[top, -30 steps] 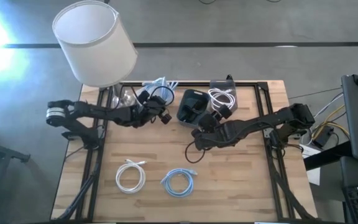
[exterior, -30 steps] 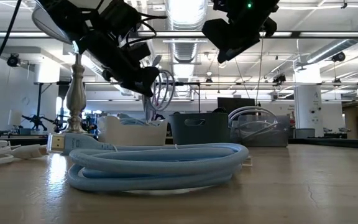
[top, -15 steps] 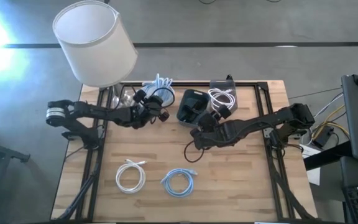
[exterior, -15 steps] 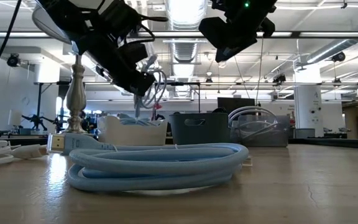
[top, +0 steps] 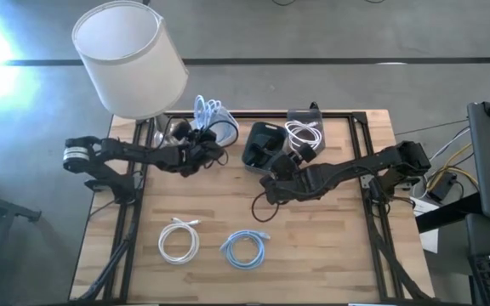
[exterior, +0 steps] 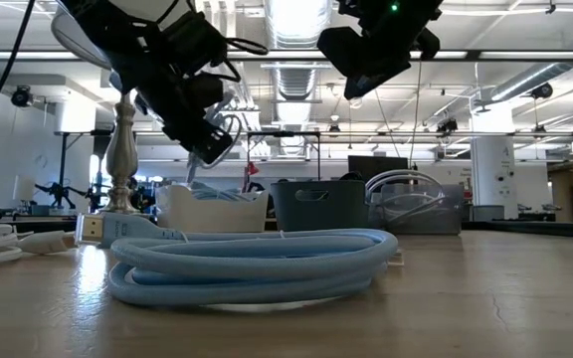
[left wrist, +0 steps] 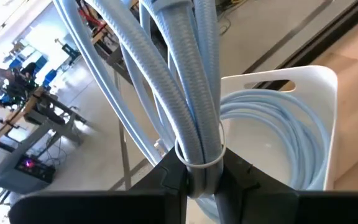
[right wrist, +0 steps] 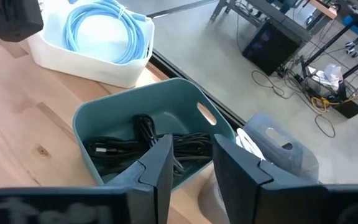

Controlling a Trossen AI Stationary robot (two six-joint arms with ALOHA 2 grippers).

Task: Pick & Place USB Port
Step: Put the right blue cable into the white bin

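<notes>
My left gripper (top: 201,151) is near the table's far edge, shut on a coiled light-blue cable (top: 208,110) that stands up from it over the white bin (top: 221,129). In the left wrist view the white bin (left wrist: 309,93) has another blue cable (left wrist: 272,124) lying in it. My right gripper (top: 272,183) hovers open and holds nothing, just in front of the dark teal bin (top: 262,144). In the right wrist view the teal bin (right wrist: 104,118) contains black cables (right wrist: 142,146). My left gripper (left wrist: 201,180) pinches the light-blue cable bundle between its two fingers at the tied waist (left wrist: 199,160), where a clear tie gathers the loops. The coil is lifted clear and its loops (left wrist: 166,74) fan out beyond the fingertips, above the white bin.
A clear bin (top: 306,127) with a white cable stands to the right of the teal bin. A white coil (top: 179,240) and a blue coil (top: 245,248) lie on the near half of the table. A lamp (top: 130,59) rises at the far left corner.
My left gripper has turned and drawn slightly toward the table's left. The held blue coil has swung from lying toward the right to pointing at the far edge, over the white bin.
</notes>
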